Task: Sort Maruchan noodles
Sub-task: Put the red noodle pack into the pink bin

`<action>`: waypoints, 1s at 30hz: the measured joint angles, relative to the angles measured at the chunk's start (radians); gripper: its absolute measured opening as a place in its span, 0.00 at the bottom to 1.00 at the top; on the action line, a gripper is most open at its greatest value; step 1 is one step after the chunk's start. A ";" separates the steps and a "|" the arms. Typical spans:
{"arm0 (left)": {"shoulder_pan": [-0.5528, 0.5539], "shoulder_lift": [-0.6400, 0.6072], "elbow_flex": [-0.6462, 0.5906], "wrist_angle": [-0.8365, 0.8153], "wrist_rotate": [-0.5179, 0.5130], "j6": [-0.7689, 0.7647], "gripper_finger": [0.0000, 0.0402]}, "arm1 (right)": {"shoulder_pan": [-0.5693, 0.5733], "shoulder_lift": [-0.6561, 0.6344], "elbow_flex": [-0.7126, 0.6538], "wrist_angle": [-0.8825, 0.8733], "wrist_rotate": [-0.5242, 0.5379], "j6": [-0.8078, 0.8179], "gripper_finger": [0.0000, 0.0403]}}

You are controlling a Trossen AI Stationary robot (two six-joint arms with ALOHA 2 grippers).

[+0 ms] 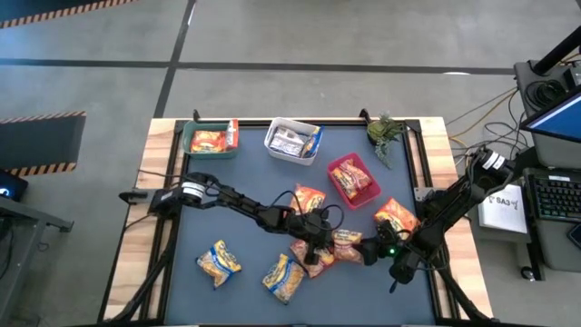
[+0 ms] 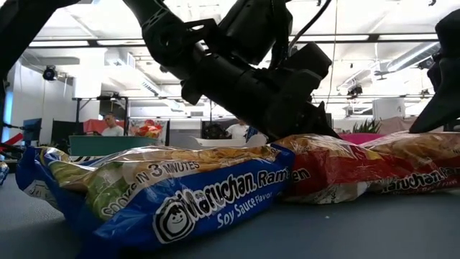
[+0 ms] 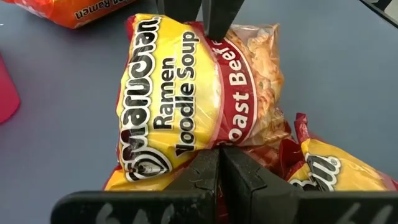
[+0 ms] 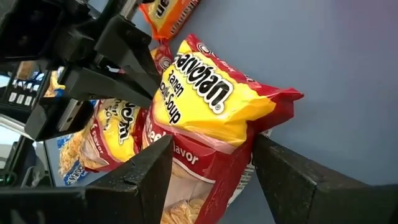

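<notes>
The left arm reaches from the counter's (image 1: 182, 272) left edge toward its middle, elbow low, its tool (image 1: 315, 247) pointing down onto a cluster of packets. In the left wrist view this left tool (image 3: 214, 87) has its fingers closed together at a yellow-and-red Roast Beef packet (image 3: 199, 93); whether the fingers hold any of it cannot be told.

Left of the cluster, two blue-and-yellow packets (image 1: 219, 261) and (image 1: 283, 276) lie flat near the front edge, both tilted diagonally. In the low view the Soy Sauce packet (image 2: 165, 194) lies nearest the camera, long axis across the picture.

Along the far edge stand a green bin (image 1: 210, 139), a white bin (image 1: 292, 141) and a red bin (image 1: 352, 180), each holding packets. An orange packet (image 1: 309, 198) lies just behind the left tool.

The right arm comes in from the counter's right edge, bent sharply, its tool (image 1: 370, 252) low at the cluster's right side. The right tool (image 4: 211, 168) is open, fingers set either side of the end of a yellow-and-red packet (image 4: 217, 106) that touches its neighbours. Another orange packet (image 1: 396, 215) lies beside the right arm, and a small plant (image 1: 387, 132) stands at the far right corner.
</notes>
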 joint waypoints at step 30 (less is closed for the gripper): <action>0.000 -0.003 -0.042 -0.048 -0.013 -0.065 0.00 | 0.000 0.073 0.003 0.030 -0.051 0.072 0.78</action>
